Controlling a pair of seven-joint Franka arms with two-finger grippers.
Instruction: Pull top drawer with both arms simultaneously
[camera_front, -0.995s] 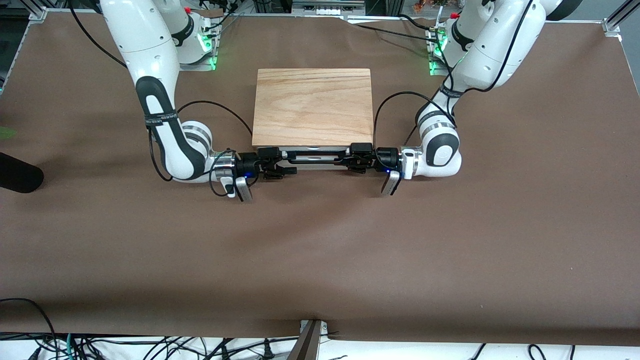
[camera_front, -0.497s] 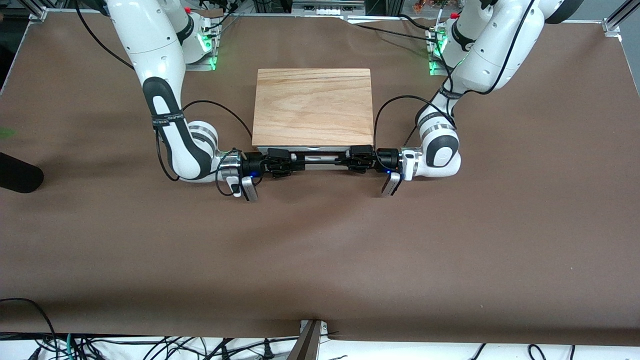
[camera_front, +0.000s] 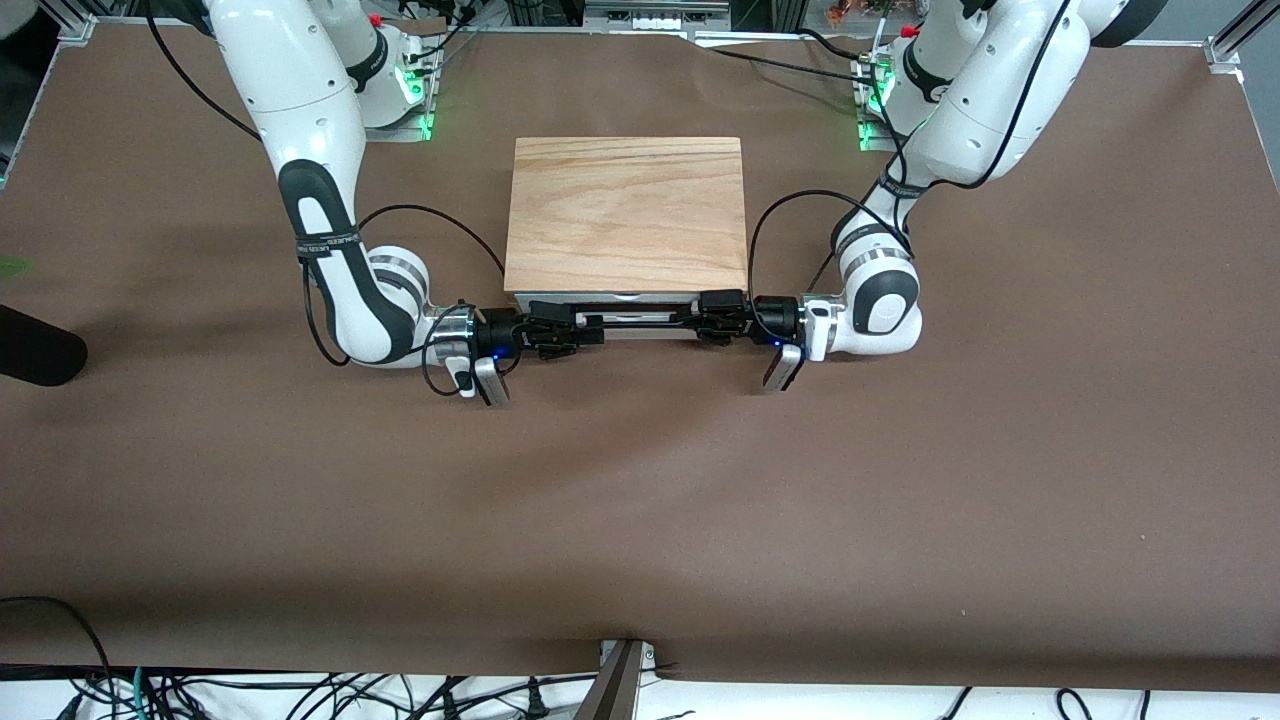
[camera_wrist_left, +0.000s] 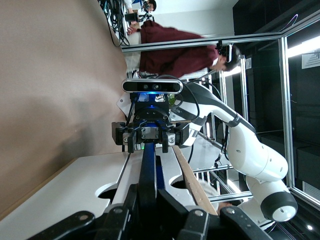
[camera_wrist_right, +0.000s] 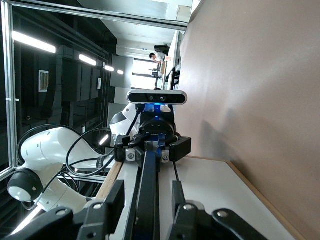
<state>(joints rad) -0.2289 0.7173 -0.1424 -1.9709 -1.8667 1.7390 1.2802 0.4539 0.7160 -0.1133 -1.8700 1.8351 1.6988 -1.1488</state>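
The top drawer (camera_front: 610, 298) shows as a thin white-grey strip under the cabinet's wood top board (camera_front: 627, 212). A black bar runs across the front. My left gripper (camera_front: 708, 318) is shut on the bar's end toward the left arm. In the left wrist view the gripper (camera_wrist_left: 148, 194) presses the bar (camera_wrist_left: 148, 167) from both sides. My right gripper (camera_front: 580, 330) is open around the bar's other end. In the right wrist view the gripper (camera_wrist_right: 147, 192) straddles the bar (camera_wrist_right: 149, 175) with gaps on both sides. The drawer looks shut or nearly so.
The cabinet stands mid-table on a brown cover (camera_front: 640, 520). A black object (camera_front: 35, 345) lies at the table edge toward the right arm's end. Cables (camera_front: 300, 695) hang along the edge nearest the front camera. A person in maroon (camera_wrist_left: 170, 50) stands off the table.
My right gripper has closed partway, and its fingers still straddle the bar. My left gripper has just clamped in place.
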